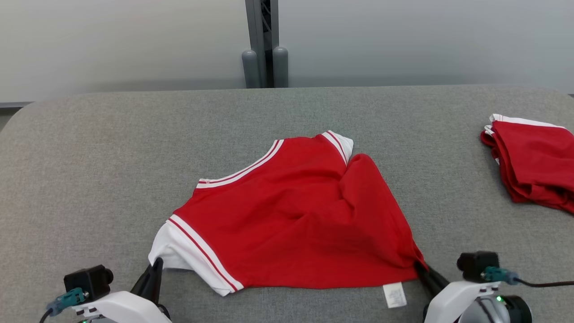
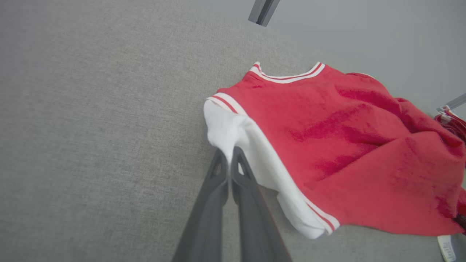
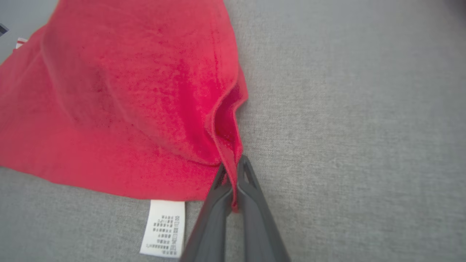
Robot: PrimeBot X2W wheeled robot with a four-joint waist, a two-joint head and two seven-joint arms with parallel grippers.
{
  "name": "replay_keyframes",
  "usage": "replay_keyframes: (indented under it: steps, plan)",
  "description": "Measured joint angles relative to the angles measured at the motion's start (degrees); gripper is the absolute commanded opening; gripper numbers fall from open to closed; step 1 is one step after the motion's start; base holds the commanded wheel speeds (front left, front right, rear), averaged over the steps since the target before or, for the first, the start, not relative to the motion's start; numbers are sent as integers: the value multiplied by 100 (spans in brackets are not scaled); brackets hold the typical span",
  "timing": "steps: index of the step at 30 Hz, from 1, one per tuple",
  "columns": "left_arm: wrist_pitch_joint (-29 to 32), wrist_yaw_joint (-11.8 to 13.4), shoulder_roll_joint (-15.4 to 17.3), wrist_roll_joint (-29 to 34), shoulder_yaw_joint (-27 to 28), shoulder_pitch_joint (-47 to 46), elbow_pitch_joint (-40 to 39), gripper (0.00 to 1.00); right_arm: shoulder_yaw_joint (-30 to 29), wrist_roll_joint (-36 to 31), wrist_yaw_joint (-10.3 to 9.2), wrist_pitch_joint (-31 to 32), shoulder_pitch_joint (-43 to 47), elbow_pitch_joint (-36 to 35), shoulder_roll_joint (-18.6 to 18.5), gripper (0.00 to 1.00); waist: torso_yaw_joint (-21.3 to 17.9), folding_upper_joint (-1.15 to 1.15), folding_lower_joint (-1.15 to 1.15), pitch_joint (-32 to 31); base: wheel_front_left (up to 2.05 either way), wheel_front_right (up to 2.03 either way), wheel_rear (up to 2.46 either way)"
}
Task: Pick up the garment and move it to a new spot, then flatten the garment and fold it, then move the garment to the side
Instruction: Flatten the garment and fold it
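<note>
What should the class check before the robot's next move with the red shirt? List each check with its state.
1. Grip of left tool on sleeve: ok, shut.
2. Grip of right tool on corner of shirt: ok, shut.
3. Cloth lying flat: not ok, a ridge crosses the middle.
4. Both layers caught at the right corner: cannot tell.
5. Folded pile apart from shirt: ok.

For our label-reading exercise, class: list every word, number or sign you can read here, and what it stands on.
White rectangular cloth care label at the hem of the red fabric garment with white striped trim: rows of small print, too blurred to read.
No other writing visible.
</note>
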Motion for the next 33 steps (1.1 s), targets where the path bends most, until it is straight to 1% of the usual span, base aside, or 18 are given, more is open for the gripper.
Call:
replay_keyframes:
  steps: [4, 10, 14, 16, 20, 23, 27, 30, 33]
  plan:
    - [-115, -119, -67, -214, 175, -25, -165, 0, -87, 468, 0, -190, -124, -252, 0, 0, -19, 0, 0, -61, 0, 0, 0]
    - [-221, -253, -185, -606, 497, -64, -628, 0, -194, 1216, -1, -235, -265, -913, -1, 0, -100, 0, 0, -192, 0, 0, 0]
    - [-244, -389, -290, -953, 708, -122, -1121, 0, -231, 1744, -1, -41, -307, -1545, 0, 0, -173, 0, 0, -286, 0, 0, 0]
    - [-236, -392, -330, -1087, 815, -171, -1388, 0, -291, 1898, -1, 116, -309, -1868, -1, 0, -207, 0, 0, -329, 0, 0, 0]
    - [-178, -386, -361, -1314, 982, -319, -1990, 0, -415, 2125, -1, 510, -307, -2552, -2, 0, -271, 0, 0, -412, 0, 0, 0]
    - [-103, -333, -387, -1449, 1092, -429, -2434, 0, -586, 2202, -1, 825, -304, -3000, -2, 0, -320, 0, 0, -462, 0, 0, 0]
    - [-56, -229, -404, -1619, 1277, -592, -2927, 0, -849, 2102, -1, 1217, -308, -3500, -8, 0, -375, 0, 0, -505, 0, 0, 0]
    - [-4, -122, -342, -1633, 1391, -715, -3232, 0, -1067, 2073, -1, 1538, -371, -3738, -7, 0, -418, 0, 0, -518, 0, 0, 0]
    - [81, -21, -303, -1669, 1451, -773, -3454, 0, -1295, 2115, -1, 1956, -471, -3787, -7, 0, -469, 0, 0, -517, 0, 0, 0]
